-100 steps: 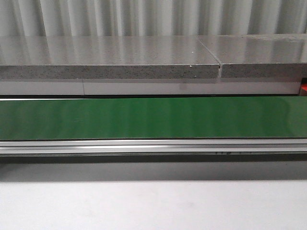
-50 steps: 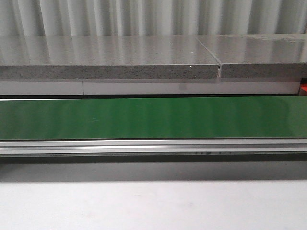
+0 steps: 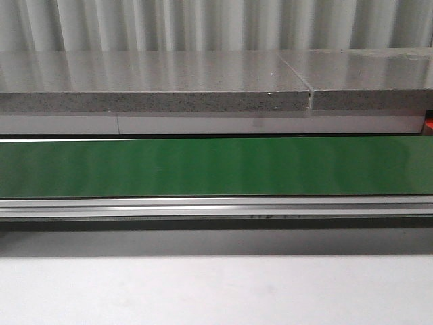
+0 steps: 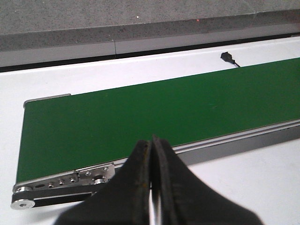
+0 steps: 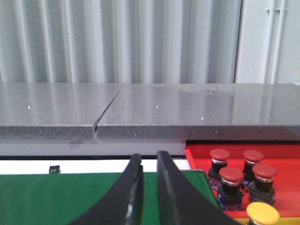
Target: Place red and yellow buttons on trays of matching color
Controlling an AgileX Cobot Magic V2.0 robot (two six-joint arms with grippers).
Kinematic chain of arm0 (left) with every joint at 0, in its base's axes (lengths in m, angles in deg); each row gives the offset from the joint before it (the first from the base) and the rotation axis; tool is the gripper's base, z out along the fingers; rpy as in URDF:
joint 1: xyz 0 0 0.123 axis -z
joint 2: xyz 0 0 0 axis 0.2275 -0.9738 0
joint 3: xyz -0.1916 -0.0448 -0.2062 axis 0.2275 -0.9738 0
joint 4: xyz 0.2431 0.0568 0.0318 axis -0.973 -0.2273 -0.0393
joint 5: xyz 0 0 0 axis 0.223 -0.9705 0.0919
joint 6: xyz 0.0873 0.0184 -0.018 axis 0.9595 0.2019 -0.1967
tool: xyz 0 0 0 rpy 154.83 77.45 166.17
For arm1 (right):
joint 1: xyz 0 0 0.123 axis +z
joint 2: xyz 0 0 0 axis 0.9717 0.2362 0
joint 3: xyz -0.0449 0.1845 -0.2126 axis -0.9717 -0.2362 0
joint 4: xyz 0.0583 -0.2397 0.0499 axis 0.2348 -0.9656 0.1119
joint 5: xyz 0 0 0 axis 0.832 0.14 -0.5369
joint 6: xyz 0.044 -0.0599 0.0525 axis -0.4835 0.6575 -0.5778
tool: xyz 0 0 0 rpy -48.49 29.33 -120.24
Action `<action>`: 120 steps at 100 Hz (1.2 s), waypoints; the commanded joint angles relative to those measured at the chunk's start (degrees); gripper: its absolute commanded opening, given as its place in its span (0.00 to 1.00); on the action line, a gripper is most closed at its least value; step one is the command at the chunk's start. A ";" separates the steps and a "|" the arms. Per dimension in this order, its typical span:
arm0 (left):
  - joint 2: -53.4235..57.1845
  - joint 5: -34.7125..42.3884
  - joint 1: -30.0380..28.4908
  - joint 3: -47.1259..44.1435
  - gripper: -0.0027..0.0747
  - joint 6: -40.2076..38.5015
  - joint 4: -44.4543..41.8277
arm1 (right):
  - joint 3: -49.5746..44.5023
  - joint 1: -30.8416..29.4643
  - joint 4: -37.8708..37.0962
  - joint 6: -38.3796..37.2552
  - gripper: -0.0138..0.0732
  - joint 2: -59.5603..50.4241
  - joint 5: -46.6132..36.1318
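- Green conveyor belt (image 3: pixel 216 166): bare; no button to pick yet.
- Left gripper (image 4: pixel 152 145): closed, empty. Right gripper (image 5: pixel 146 164): slightly parted, empty.
- Red tray (image 5: pixel 281 154): holds four red buttons (image 5: pixel 230 176); wait, then open wide before descending.

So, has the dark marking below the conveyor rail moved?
Yes: the dark marking has shifted left, from about under the countertop seam to left of it.

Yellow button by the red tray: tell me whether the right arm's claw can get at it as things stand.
Probably yes. The yellow button sits uncovered near the right claw, its cap clear, and the claw is empty. The red buttons on the red tray stand close behind, so approach from above.
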 commanded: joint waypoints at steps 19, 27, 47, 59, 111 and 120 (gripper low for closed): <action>-0.48 3.98 0.40 1.60 0.01 -0.14 0.93 | 1.02 -0.23 -4.23 -5.51 0.27 -1.21 1.41; -0.48 3.98 0.40 1.60 0.01 -0.14 0.93 | 1.02 -0.23 -3.89 -5.46 0.27 -1.21 3.34; -0.48 3.98 0.40 1.60 0.01 -0.14 0.93 | 1.08 -0.23 -3.89 -5.46 0.27 -1.21 3.57; -0.48 3.98 0.40 1.60 0.01 -0.14 0.93 | 1.08 -0.23 -3.89 -5.46 0.27 -1.21 3.57; -0.48 3.98 0.40 1.60 0.01 -0.14 0.93 | 1.08 -0.23 -3.89 -5.46 0.27 -1.21 3.57; -0.48 3.98 0.40 1.60 0.01 -0.14 0.93 | 1.08 -0.23 -3.89 -5.46 0.27 -1.21 3.57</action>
